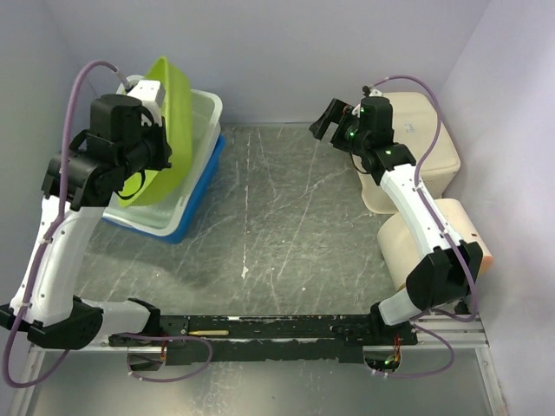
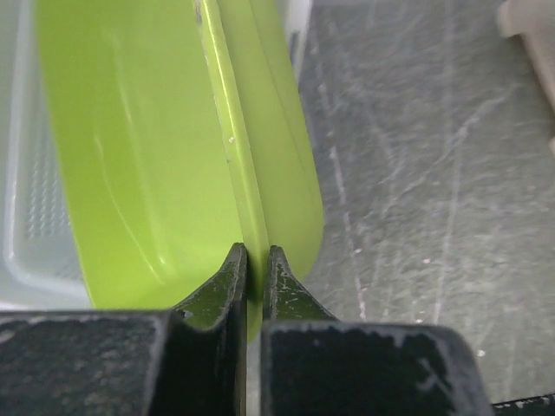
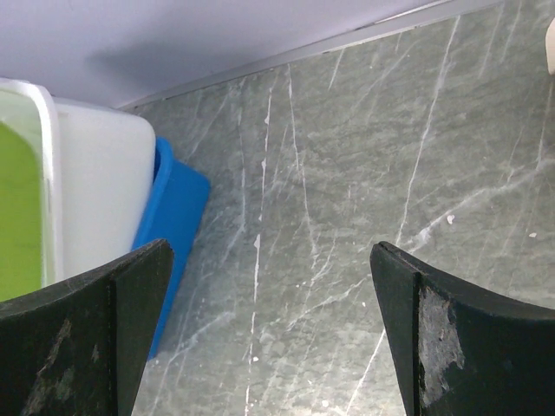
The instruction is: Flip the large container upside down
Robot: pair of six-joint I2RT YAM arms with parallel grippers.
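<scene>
A lime green container stands tilted on its edge over a clear white tub, which is nested in a blue tub at the back left. My left gripper is shut on the green container's rim. In the left wrist view, the fingers pinch that rim, and the container's hollow faces left. My right gripper is open and empty above the table at the back right. In its wrist view, the white tub and the blue tub show at the left.
Two beige containers stand along the right wall, one at the back and one nearer beside my right arm. The grey marbled table lies between the arms. Walls close the left, back and right sides.
</scene>
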